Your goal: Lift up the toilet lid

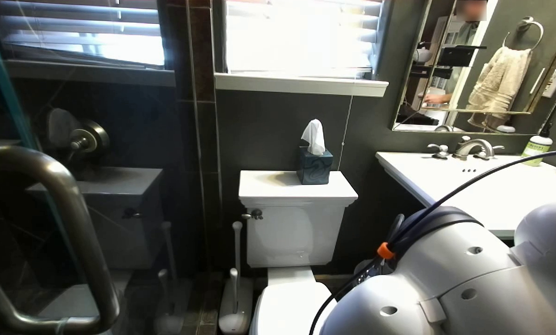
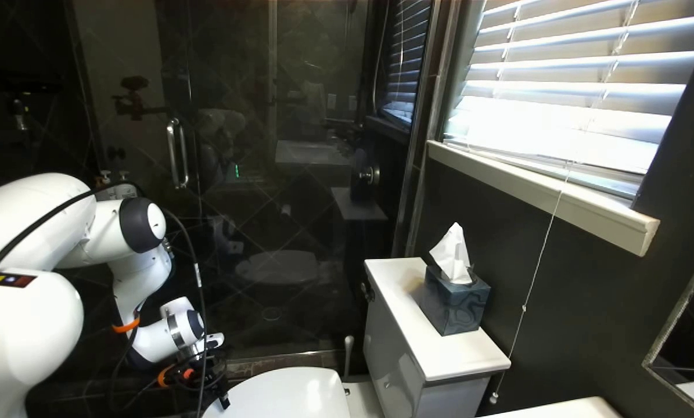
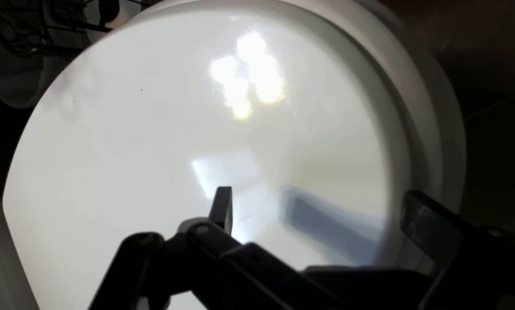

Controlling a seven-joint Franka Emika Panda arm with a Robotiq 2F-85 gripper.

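Note:
The white toilet lid is down, lying flat over the bowl. It shows in both exterior views [image 1: 291, 309] [image 2: 291, 395] and fills most of the wrist view [image 3: 154, 137]. A white rim, probably the seat, shows under the lid's curved edge [image 3: 427, 116] in the wrist view. My gripper [image 3: 322, 211] is open and empty. One finger is over the lid's top and the other is beyond its curved edge. In an exterior view the gripper [image 2: 222, 395] is at the lid's front edge; whether it touches is unclear. The arm hides it in the remaining exterior view.
A tissue box [image 1: 315, 166] stands on the tank top [image 1: 268, 184]. Toilet brushes [image 1: 235, 298] stand beside the toilet. A sink [image 1: 445, 186] and a glass shower door with a metal handle [image 2: 177, 154] are nearby. A black wire rack [image 3: 29, 45] shows beside the lid.

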